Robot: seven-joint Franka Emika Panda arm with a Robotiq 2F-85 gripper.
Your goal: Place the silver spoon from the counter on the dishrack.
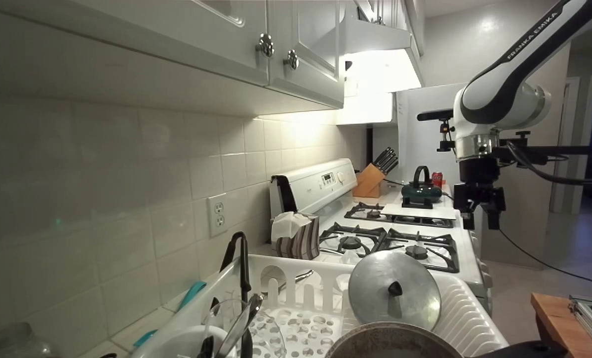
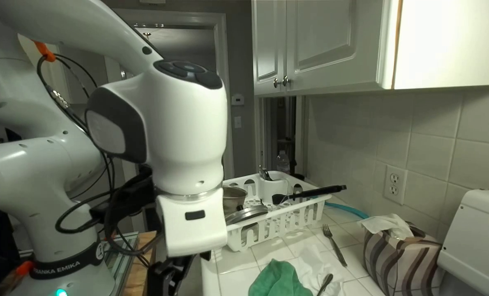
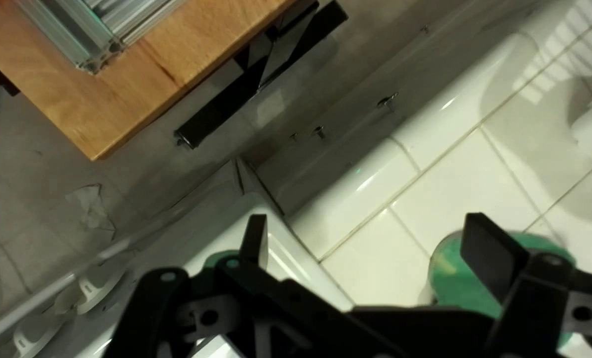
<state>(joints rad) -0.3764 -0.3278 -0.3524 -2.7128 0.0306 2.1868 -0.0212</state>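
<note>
Silver spoon (image 2: 325,283): only slim handle shows in exterior view, on counter (image 2: 233,283) beside crumpled white sheet (image 2: 312,263); rest cut off at lower edge, identity unsure. Gripper (image 3: 368,241): fingers spread wide; green thing (image 3: 455,286) partly hidden behind one, hard to make out. Fork (image 2: 334,244) nearer dishrack (image 2: 237,238). Pan (image 1: 395,343) overlaps lid (image 1: 373,288).

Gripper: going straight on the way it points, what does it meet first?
Likely the counter, near its front edge beside the stove: in the wrist view that part shows between the open jaws of the gripper. Depth is unclear; it might just miss the edge.
</note>
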